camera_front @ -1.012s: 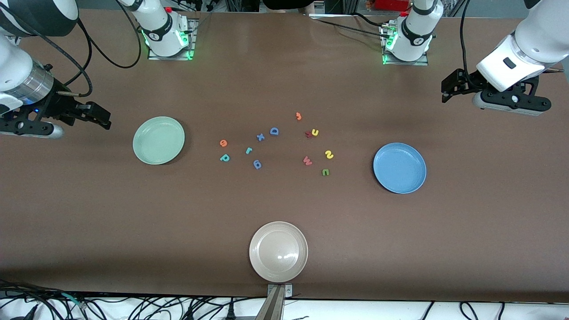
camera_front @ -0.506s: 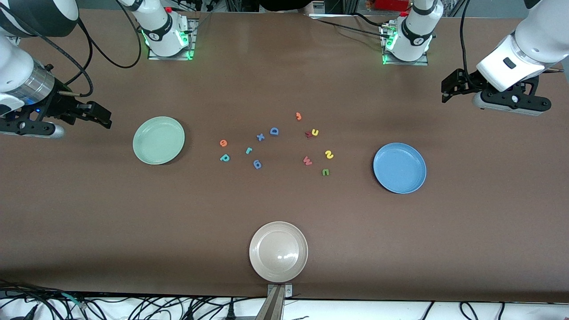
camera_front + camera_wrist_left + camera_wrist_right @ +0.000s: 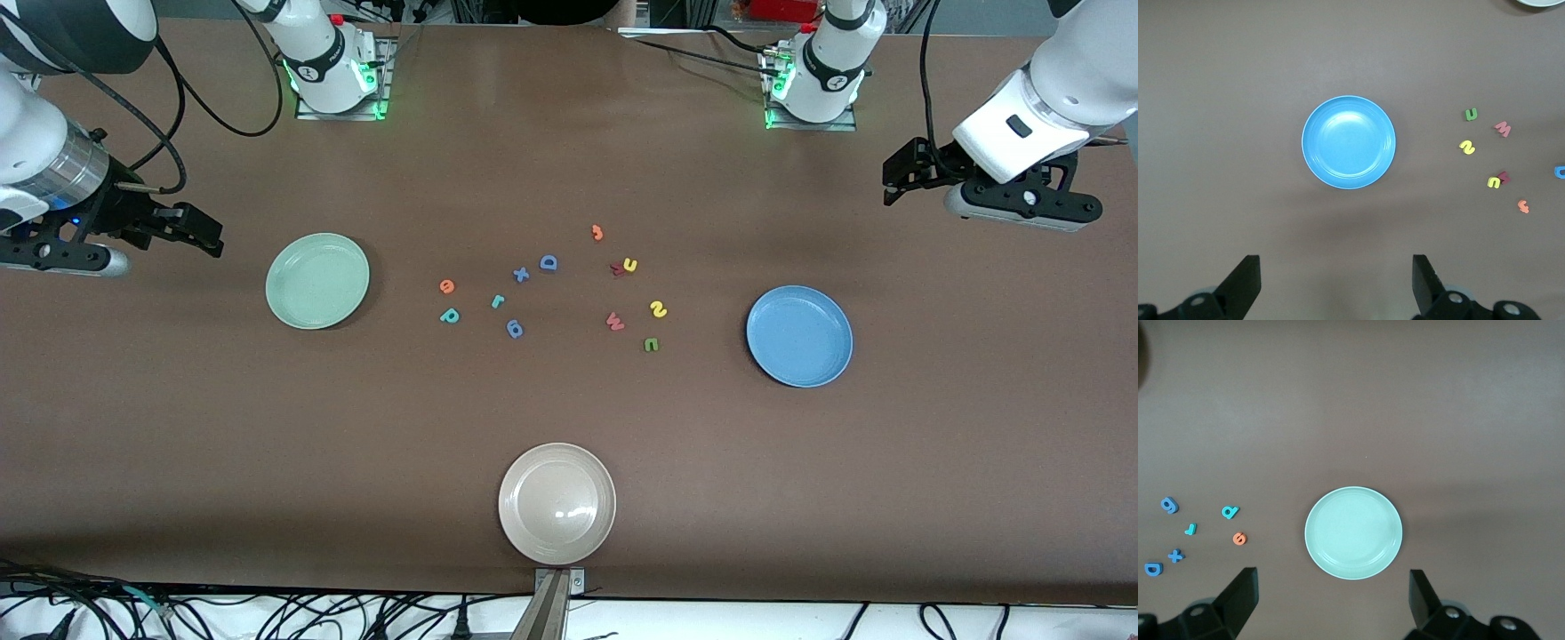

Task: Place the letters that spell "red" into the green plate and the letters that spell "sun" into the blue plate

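The right gripper (image 3: 191,233) hangs wide open and empty at its arm's end of the table, with the green plate (image 3: 317,281) just below it and the orange "e" (image 3: 447,286), teal "d" (image 3: 450,316) and teal "r" (image 3: 497,301) a little further toward the middle. The left gripper (image 3: 898,173), also wide open and empty, waits above its own end, close to the blue plate (image 3: 799,336); the yellow "s" (image 3: 658,309), yellow "u" (image 3: 630,265) and green "n" (image 3: 651,344) lie near that plate. Probably each word's letters were put beside its plate so each arm reaches only a short way.
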Robot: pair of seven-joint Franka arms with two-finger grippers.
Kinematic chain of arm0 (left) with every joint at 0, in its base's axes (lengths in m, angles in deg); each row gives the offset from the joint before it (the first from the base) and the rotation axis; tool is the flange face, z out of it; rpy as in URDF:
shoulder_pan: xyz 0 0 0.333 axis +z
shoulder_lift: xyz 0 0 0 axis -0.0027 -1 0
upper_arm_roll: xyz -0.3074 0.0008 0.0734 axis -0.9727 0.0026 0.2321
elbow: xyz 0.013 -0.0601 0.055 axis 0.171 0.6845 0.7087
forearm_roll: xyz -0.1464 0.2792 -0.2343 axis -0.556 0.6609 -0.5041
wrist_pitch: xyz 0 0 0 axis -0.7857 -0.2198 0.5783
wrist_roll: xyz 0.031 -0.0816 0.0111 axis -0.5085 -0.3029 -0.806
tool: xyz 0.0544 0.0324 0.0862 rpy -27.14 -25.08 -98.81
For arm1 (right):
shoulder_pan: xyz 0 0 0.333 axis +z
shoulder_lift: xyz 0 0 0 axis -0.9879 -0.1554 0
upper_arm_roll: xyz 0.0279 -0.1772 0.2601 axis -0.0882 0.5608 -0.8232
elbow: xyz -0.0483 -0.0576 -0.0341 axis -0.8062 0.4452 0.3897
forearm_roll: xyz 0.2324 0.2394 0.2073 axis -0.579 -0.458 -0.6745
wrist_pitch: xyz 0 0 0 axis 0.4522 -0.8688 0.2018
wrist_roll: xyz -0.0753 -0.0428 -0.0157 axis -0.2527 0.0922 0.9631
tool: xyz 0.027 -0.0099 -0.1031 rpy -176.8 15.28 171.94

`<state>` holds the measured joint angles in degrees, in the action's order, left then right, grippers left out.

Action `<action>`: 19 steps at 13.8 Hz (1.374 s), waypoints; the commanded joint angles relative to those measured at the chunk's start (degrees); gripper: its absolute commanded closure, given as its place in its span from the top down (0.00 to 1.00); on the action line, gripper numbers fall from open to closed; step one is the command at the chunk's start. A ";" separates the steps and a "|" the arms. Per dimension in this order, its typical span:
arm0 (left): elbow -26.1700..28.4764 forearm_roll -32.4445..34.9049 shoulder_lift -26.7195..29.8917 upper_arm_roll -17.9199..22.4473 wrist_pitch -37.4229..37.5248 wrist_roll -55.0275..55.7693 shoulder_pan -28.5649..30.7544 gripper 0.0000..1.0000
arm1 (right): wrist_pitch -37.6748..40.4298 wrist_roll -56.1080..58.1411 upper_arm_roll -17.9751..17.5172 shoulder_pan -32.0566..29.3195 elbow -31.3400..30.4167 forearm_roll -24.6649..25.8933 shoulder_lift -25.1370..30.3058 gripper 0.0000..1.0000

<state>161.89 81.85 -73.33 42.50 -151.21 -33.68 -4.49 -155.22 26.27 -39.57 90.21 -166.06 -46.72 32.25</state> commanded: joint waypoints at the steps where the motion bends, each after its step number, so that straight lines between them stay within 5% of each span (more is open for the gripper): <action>1: -1.27 -0.79 -0.26 0.05 1.09 0.07 -0.01 1.00 | 0.11 0.42 0.01 -0.10 0.01 -0.48 0.14 1.00; 19: -1.00 -0.79 -0.35 -0.74 2.23 0.69 0.52 1.00 | 0.20 0.24 0.01 -0.10 -0.43 -0.48 0.14 0.99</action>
<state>161.89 81.85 -73.33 41.98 -150.05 -33.61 -4.39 -155.23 26.27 -39.57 90.21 -166.18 -46.72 32.06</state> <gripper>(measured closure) 0.000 0.004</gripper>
